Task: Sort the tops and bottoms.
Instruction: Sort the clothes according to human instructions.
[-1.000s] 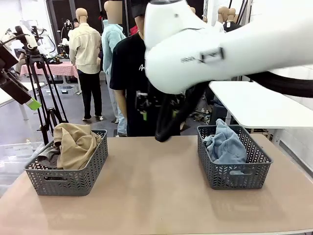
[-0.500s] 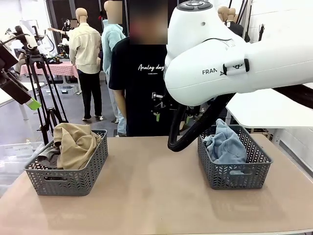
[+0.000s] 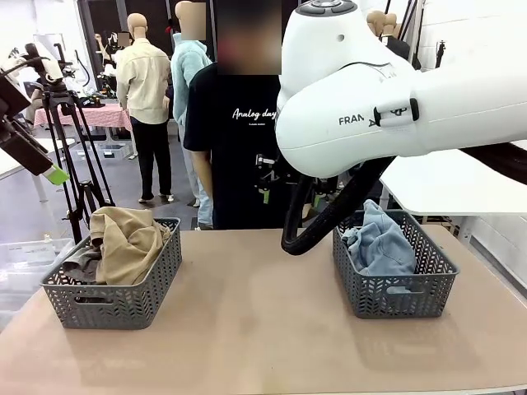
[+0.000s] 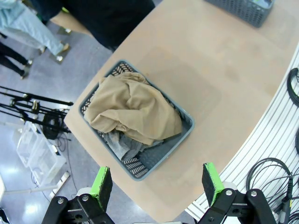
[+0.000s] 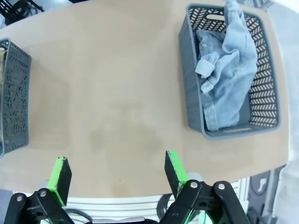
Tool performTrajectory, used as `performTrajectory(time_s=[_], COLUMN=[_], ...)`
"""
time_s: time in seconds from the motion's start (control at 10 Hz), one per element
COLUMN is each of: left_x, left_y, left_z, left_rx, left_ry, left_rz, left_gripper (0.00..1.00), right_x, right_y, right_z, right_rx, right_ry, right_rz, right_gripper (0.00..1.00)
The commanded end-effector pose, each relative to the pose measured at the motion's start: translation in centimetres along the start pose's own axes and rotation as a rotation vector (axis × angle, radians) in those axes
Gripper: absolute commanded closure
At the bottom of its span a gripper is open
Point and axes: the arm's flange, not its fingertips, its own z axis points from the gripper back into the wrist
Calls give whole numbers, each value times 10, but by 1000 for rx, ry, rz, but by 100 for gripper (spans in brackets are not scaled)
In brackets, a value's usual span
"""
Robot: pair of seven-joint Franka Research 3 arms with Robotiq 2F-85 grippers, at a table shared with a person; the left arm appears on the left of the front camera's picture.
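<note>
Lifting clear, right arm swings rightward, unblocking person. Right gripper jaws wide, empty; jeans in basket ahead, off to one side. Left gripper wide, empty; tan top over grey top in basket straight ahead. Sorting looks finished.

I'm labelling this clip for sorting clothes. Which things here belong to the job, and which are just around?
Job:
khaki top and grey top in the left basket
denim bottoms in the right basket

Just around:
tripod
white table
</note>
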Motion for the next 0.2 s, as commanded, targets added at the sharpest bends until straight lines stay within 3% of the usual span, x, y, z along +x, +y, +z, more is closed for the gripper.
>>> performTrajectory(time_s=[0.0,0.1], left_x=[-1,-1], left_y=[0,0], left_z=[2,2], left_rx=[1,1], left_ry=[13,13], left_rz=[5,5], left_gripper=[0,0], right_x=[-1,-1], right_y=[-3,-3], right_z=[2,2], right_rx=[6,6], right_ry=[15,15], right_rz=[5,5], right_gripper=[0,0])
